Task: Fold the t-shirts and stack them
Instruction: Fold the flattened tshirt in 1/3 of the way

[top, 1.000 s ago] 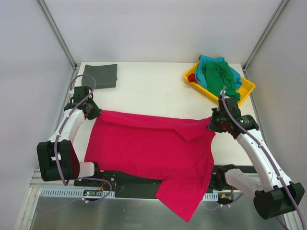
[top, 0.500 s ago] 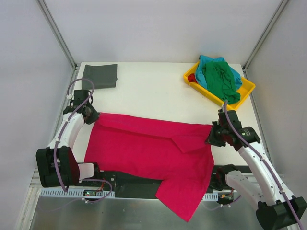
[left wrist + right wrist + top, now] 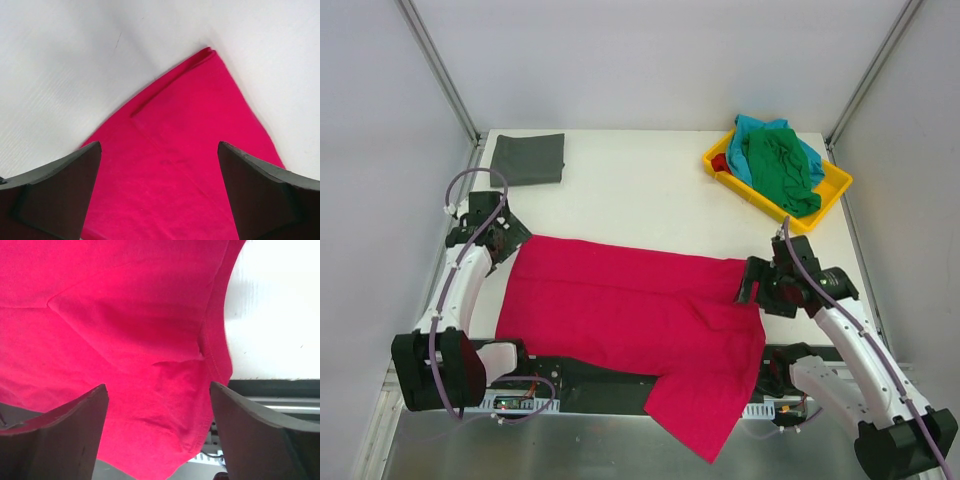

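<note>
Tabletop (image 3: 640, 190) takes the red shirt (image 3: 620, 310), lying near-left of the tray (image 3: 832, 190) and well apart from it, as left gripper (image 3: 159, 165) and right gripper (image 3: 157, 390) both just sprang wide and empty, so this fold looks laid.

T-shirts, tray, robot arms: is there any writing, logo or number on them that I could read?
None can be read.
The crimson t-shirt, dark grey t-shirt, green t-shirt and teal t-shirt show no print or tag.
The yellow tray shows no label.
The left arm and right arm show no legible marking.
</note>
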Controlling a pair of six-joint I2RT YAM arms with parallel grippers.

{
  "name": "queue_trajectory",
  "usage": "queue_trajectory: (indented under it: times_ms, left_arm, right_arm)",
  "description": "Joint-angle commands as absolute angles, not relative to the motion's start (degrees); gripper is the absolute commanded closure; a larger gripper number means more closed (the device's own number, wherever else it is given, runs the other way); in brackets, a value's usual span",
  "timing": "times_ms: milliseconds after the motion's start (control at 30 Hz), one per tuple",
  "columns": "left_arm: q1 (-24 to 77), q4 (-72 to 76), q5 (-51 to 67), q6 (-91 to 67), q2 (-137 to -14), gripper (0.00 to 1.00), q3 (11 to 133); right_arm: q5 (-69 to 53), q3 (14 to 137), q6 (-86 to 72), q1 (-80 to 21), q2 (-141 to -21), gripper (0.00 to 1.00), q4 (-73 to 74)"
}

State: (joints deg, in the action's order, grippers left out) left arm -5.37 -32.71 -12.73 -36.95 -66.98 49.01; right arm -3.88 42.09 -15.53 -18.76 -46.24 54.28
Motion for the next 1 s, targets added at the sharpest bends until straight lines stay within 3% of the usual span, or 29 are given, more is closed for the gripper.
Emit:
queue_trajectory:
  times_ms: [0,200,300,567,967]
  left_arm:
    - [-5.7,-33.8,-10.4,-37.7,-63.3,0.01,52.7]
    - [-5.0,-23.0,13.0,-32.7,-72.4,0.01,53.4]
    - [-4.2,-20.5,16.8,-31.5,-80.3,0.01,54.1]
    - [-4.4,-20.0,9.9,-31.2,-93.2,0.01,56.3]
    - [-7.5,-20.2,8.3,-31.9,-106.6,0.01,68.9]
  right_arm:
    - [-2.2,45.8,-12.0,-19.1,-47.5,0.06,50.7]
    - [-9.6,46.1,-8.8,-19.2,-60.6,0.04,35.6]
    - [-8.6,49.5,-9.0,-19.2,-71.1,0.04,32.8]
    - [2.0,57.6,-10.1,-18.9,-92.2,0.04,33.8]
    - [1.0,80.9,-1.9,-15.1,-113.9,0.04,38.4]
